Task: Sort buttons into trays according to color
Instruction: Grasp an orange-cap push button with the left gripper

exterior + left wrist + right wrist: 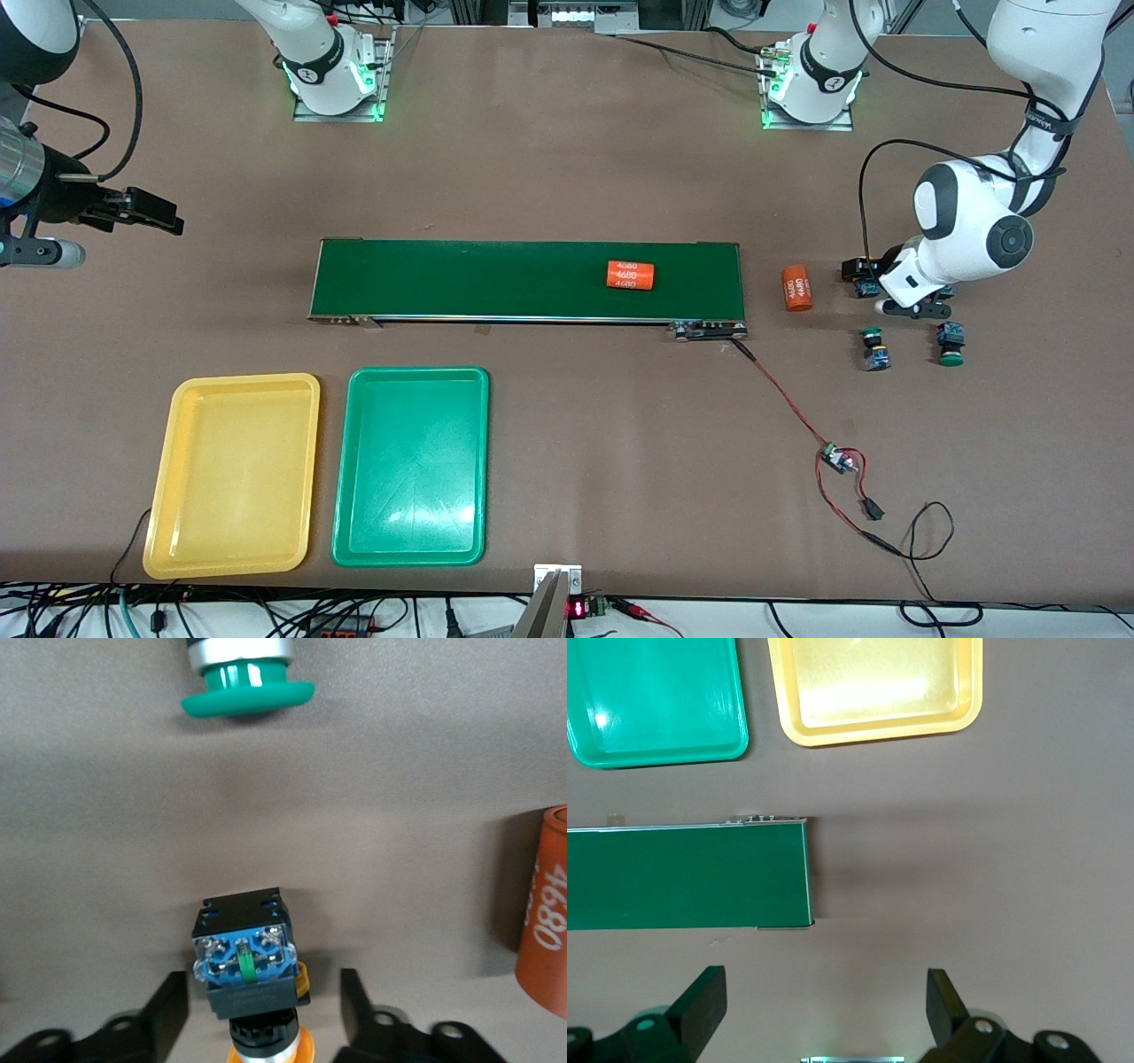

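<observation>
A brown matte table (567, 133) carries a long dark-green conveyor belt (496, 279). Nearer the front camera than the belt lie a shallow yellow plastic tray (177, 532) and a green plastic tray (354, 532). Off the belt's left-arm end lie an orange cylinder (796, 289), green-capped push-button switches (951, 344) and red-black wiring (837, 462).
</observation>
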Robot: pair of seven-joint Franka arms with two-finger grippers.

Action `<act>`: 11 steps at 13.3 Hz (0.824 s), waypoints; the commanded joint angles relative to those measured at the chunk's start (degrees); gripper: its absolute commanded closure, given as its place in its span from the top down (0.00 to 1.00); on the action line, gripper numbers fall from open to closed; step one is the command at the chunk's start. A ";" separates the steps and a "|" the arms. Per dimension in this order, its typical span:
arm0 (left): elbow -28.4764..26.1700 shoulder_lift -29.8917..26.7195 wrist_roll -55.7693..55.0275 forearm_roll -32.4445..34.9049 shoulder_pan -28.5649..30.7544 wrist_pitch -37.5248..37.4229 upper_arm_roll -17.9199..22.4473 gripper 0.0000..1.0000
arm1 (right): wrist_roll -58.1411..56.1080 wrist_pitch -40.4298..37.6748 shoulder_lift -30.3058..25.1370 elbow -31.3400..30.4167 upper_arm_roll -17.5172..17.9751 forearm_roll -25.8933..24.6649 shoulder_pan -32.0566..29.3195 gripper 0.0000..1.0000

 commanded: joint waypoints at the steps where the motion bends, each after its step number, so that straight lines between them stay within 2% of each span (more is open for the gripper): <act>1: -0.41 -1.61 0.14 -1.09 0.26 -0.09 -0.21 0.13 | 0.07 0.16 -0.05 -0.09 -0.02 0.87 -0.20 1.00; 3: 0.03 -3.37 0.58 -1.00 0.17 -2.19 -0.29 0.01 | 0.07 0.07 -0.05 -0.09 -0.02 0.87 -0.20 1.00; 7: 4.40 -9.08 0.14 -0.82 -2.99 -9.12 -2.22 0.00 | 0.07 0.16 -0.05 -0.09 -0.02 0.87 -0.20 1.00; 9: 8.71 -9.00 -0.38 -0.73 -3.26 -13.43 -4.50 0.00 | 0.16 0.16 -0.05 -0.01 -0.02 0.87 -0.12 1.00; 11: 10.66 -9.00 -6.94 -0.73 -4.31 -15.64 -8.44 0.00 | 0.16 -0.19 -0.14 -0.09 -0.02 0.87 -0.03 1.00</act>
